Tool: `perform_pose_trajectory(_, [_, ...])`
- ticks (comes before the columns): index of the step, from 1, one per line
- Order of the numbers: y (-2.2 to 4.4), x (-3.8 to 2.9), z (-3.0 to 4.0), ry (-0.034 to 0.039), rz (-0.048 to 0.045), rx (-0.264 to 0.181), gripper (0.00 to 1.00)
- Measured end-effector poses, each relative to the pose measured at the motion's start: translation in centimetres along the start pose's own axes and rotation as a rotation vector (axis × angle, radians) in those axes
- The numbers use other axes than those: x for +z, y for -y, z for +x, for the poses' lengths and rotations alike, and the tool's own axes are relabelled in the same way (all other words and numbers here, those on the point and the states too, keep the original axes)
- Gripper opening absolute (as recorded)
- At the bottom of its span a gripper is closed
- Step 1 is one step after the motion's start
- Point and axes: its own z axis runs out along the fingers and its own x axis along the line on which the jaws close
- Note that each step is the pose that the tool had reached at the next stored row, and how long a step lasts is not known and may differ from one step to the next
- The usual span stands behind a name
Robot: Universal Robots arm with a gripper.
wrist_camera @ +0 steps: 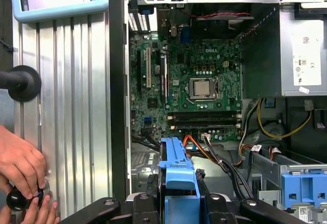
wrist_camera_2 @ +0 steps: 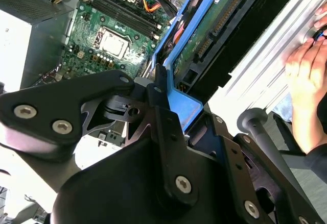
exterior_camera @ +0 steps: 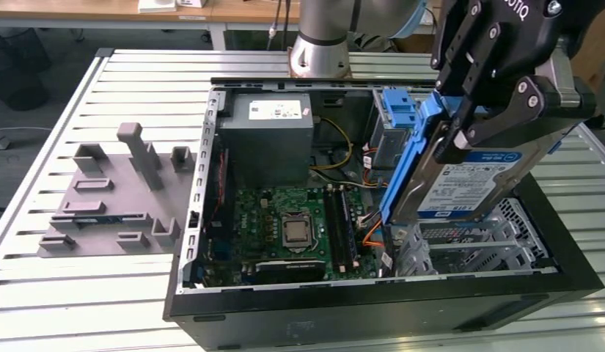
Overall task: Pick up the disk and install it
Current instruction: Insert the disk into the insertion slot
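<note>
end effector clamps disk above drive cage | disk seems stiff, rather heavy, fragile | best hold: blue side rails

Pale metal counter, built of ribbed slats laid side by side; soft, even glare is carried on the near slats. Grey floor is seen past its edge at the exterior view's left. A wooden desk on white legs is set behind. A dark bulky item is tucked beneath it, kind not made out.
</note>
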Motion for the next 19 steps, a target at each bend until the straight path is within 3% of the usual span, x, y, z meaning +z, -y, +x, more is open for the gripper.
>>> perform_pose_trajectory(19, [0.51,0.49,0.24,0.0003,0.0000,0.000,0.36])
